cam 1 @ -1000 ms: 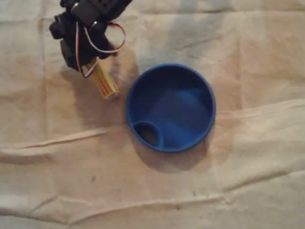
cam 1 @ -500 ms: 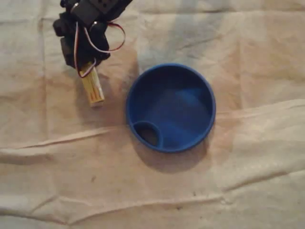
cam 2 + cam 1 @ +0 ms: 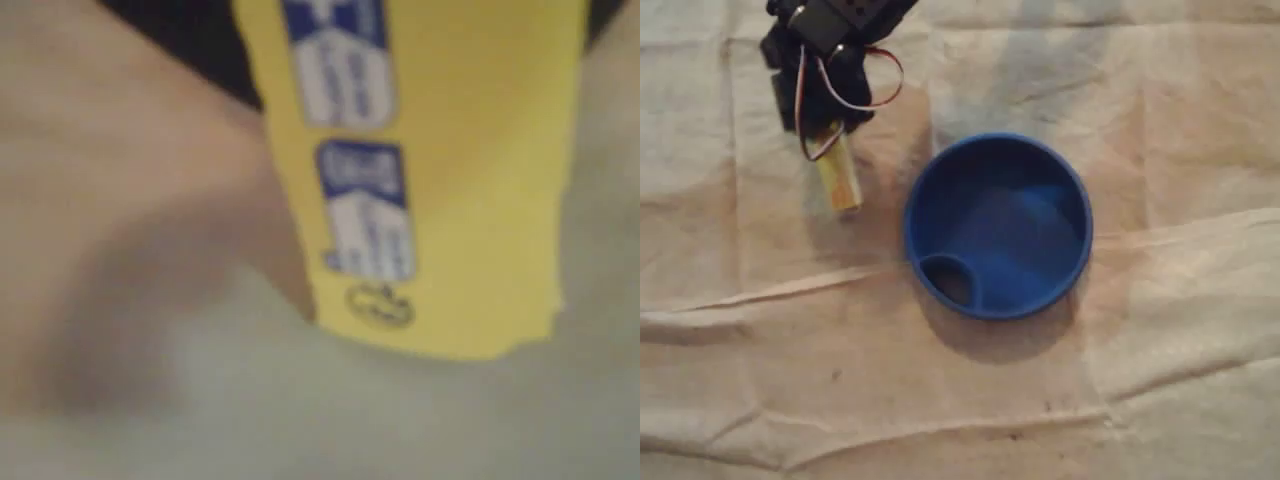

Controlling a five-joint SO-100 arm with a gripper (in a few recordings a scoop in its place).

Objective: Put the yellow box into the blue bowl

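Overhead view: arm at top left, gripper [image 3: 826, 132] clamped on yellow box [image 3: 841, 180] beside blue bowl [image 3: 1025, 235]

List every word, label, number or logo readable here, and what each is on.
Nothing can be read for certain.
yellow box, wrist view: two blue print blocks with pale lettering, too blurred to read.
Same box, near its lower edge: a small outlined emblem, also blurred.
Overhead view: the box's print is too small to read.
blue bowl: no marking seen.

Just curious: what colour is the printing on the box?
Blue, on the yellow box; clearest in the wrist view.
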